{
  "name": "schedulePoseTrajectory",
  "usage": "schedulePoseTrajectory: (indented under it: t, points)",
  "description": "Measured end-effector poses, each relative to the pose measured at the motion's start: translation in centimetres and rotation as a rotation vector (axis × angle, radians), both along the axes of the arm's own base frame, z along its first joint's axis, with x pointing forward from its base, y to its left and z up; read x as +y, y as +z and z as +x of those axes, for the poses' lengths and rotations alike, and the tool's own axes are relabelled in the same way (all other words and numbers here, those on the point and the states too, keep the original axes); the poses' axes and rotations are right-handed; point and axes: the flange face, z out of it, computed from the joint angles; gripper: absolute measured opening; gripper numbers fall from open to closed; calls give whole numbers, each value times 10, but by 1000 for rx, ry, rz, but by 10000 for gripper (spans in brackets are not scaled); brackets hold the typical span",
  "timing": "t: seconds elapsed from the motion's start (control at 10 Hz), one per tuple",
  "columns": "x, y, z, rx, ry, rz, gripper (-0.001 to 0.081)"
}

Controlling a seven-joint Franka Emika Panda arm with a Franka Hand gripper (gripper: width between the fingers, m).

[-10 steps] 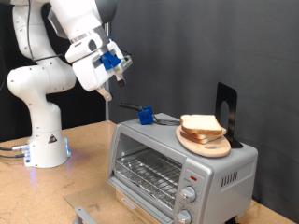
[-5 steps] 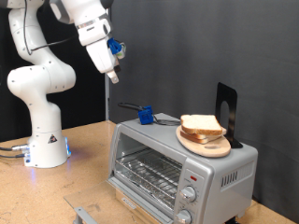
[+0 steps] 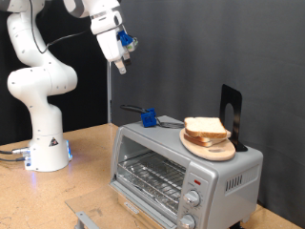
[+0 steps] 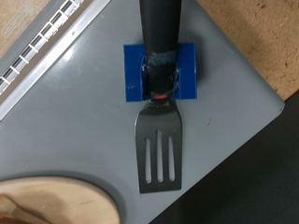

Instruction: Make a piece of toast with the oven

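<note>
1. The gripper (image 3: 121,65) is seen high in the upper left of the exterior view, well above the oven (image 3: 181,162); nothing is held between the fingers, and they are open.
2. The toast (image 3: 206,127) lies on a wooden plate (image 3: 212,150) on the oven's top, toward the right of the frame, well below and to the right of the fingers.
3. Nearer beneath the fingers a spatula (image 4: 159,149) is seen, its handle through a blue block (image 4: 162,69), its long axis running along the oven's top with the blade toward the plate.
4. The oven door is open and the rack inside is bare.
5. The oven stands on a wooden worktop (image 3: 91,162).
</note>
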Motion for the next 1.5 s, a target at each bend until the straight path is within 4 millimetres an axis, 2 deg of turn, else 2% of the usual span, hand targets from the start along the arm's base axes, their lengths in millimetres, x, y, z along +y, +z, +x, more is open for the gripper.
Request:
schedulePoseTrajectory:
  t: [0.3, 0.6, 1.2, 1.5]
  points:
    - [6, 1, -8, -45, -34, 22, 808]
    - [9, -5, -5, -49, -32, 32, 808]
    - [44, -71, 14, -37, -10, -43, 808]
    - [54, -93, 19, -19, -14, -36, 808]
